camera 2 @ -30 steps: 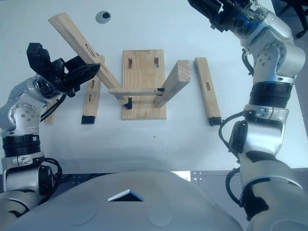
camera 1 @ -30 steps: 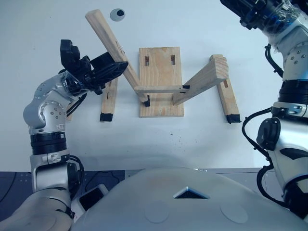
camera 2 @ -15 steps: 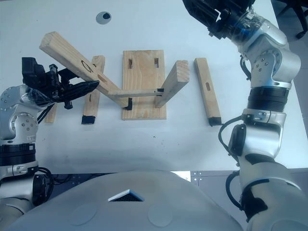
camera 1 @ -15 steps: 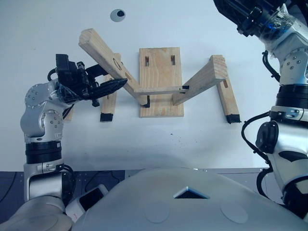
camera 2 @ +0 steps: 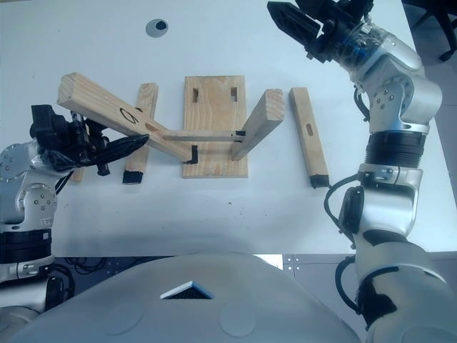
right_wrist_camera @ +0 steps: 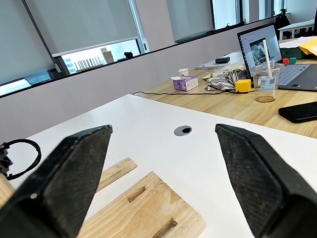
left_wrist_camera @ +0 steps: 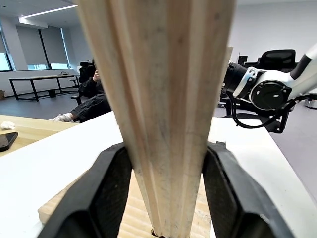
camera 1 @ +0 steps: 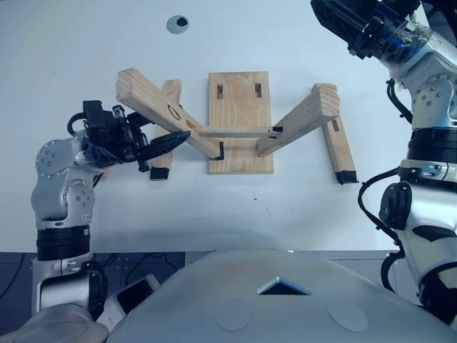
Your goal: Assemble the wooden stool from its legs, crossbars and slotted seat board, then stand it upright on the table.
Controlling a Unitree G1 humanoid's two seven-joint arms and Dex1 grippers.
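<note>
Stool parts of pale, grainy pine are lying mid-table (camera 1: 300, 214). The flat rectangular seat board (camera 1: 240, 153), with two small slots near its far end, is resting under a thin crossbar (camera 1: 235, 131) that is bridging two raised legs. The left leg (camera 1: 161, 106), a thick square-edged bar, is tilting up and outward, and the left gripper (camera 1: 163, 141) is clamping it between black fingers (left_wrist_camera: 106, 193). The right leg (camera 1: 303, 118) is leaning the opposite way, unheld. One spare leg (camera 1: 337, 146), black-capped, is lying flat beside it. Another spare leg (camera 2: 135, 163) is lying partly hidden under the left leg. How deeply the crossbar is sitting in either leg is hard to judge. The right gripper (camera 2: 300, 21) is hovering over the table's far right, its jaws spread wide.
</note>
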